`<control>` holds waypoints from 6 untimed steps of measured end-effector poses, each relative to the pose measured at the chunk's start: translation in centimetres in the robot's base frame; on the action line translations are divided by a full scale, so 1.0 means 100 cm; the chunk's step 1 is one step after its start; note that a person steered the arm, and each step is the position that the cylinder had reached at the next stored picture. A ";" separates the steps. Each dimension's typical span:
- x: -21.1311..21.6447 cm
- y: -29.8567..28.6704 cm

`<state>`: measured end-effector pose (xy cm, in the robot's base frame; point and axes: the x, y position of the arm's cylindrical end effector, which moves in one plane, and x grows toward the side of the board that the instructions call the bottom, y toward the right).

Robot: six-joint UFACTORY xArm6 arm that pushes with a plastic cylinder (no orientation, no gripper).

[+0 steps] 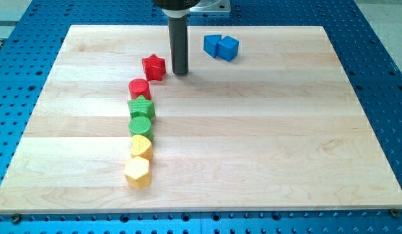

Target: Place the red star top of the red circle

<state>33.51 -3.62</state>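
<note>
1. The red star [153, 67] looks like a small, rigid plastic block: light, hard and unlikely to deform, in my judgement. It will probably slide easily on the smooth wooden board [265, 143] and may spin if pushed off-centre, because its points give an uneven face.
2. There is no way to grasp it. It can only be shoved, and the best contact is likely a flat notch or point in line with its middle, on the side away from where it should go.
3. Taking the red circle [139, 88] as landmark: the star sits just above it and slightly toward the view's right, close but seemingly not touching. It already lies near the spot the task names, so only a small nudge toward the view's left seems left, if any.
4. There is no claw on this arm, so nothing opens, closes or holds. My tip [180, 72] stands just to the right of the star, with a thin gap or bare contact; I cannot tell which.
5. Below the circle runs a column: green star [141, 107], green circle [140, 125], a yellow block [141, 146], then a yellow hexagon [138, 172].
6. Two blue blocks [221, 47] sit touching each other, well to the upper right of the circle.
</note>
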 end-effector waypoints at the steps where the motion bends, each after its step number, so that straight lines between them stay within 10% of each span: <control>1: -0.006 -0.008; 6: -0.010 -0.067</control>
